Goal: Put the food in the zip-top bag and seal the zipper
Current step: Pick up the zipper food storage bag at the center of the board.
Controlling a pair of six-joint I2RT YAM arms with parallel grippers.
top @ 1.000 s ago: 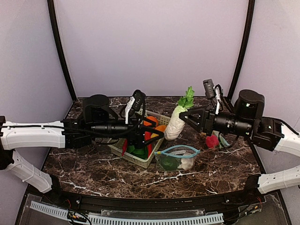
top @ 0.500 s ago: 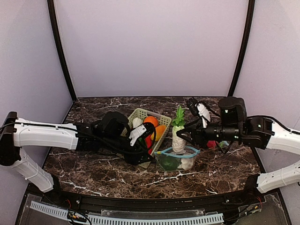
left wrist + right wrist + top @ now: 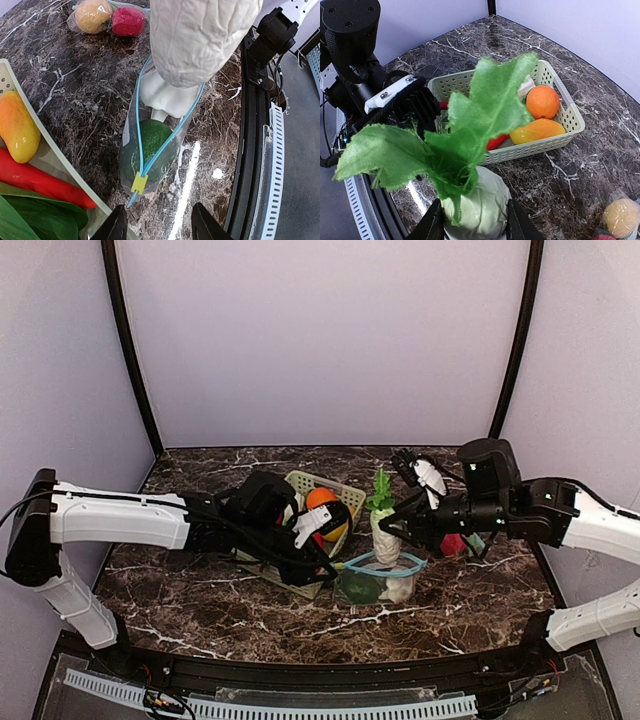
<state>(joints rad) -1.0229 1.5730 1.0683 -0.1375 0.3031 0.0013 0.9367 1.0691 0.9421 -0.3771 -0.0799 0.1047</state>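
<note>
The clear zip-top bag (image 3: 150,150) lies on the marble with its blue zipper (image 3: 165,140) gaping and a yellow slider (image 3: 139,182) at its near end. Inside are a green food piece (image 3: 152,142) and a white one (image 3: 167,97). My right gripper (image 3: 475,227) is shut on the white radish (image 3: 480,210), leaves (image 3: 485,110) up, with its lower end in the bag's mouth (image 3: 385,562). My left gripper (image 3: 162,227) is open, just short of the slider, with nothing between its fingers. In the top view it sits at the bag's left end (image 3: 325,562).
The pale green basket (image 3: 570,120) holds an orange (image 3: 543,101), a yellow-orange fruit (image 3: 537,131), a red chilli (image 3: 45,182) and green leaves (image 3: 30,220). A second small bag with a peach (image 3: 92,14) and red apple (image 3: 127,21) lies to the right. The table's front rail (image 3: 255,150) is close.
My right gripper has carried the radish forward and down into the bag's mouth. My left arm has swung right and down to the bag's slider end, its jaws narrowing.
</note>
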